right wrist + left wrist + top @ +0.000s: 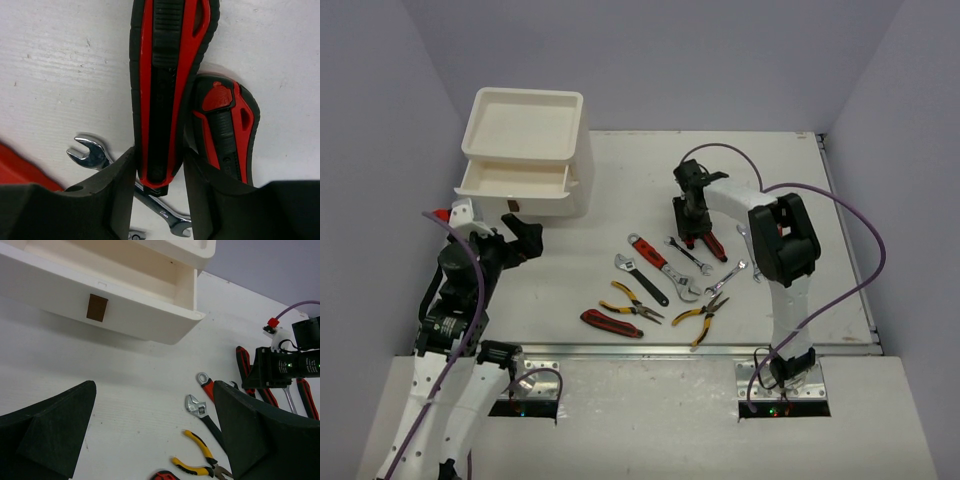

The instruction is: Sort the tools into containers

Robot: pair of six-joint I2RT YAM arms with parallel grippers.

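My right gripper [692,232] stands over the tool pile at mid-table. In the right wrist view its two pads press on both sides of a red-and-black utility knife; a second, smaller one lies outside the right pad, and a silver wrench [95,155] lies beneath. My left gripper [525,235] is open and empty, raised in front of the white containers [525,150], whose upper drawer [125,290] is pulled out. More tools lie on the table: a red adjustable wrench [648,253], a black one [640,278] and yellow pliers [632,303].
A second pair of yellow pliers [700,316], another red-and-black utility knife [610,322] and a silver wrench [725,278] lie near the front of the table. The containers' top tray [525,105] sits at the back left. A purple cable [850,230] loops over the right side.
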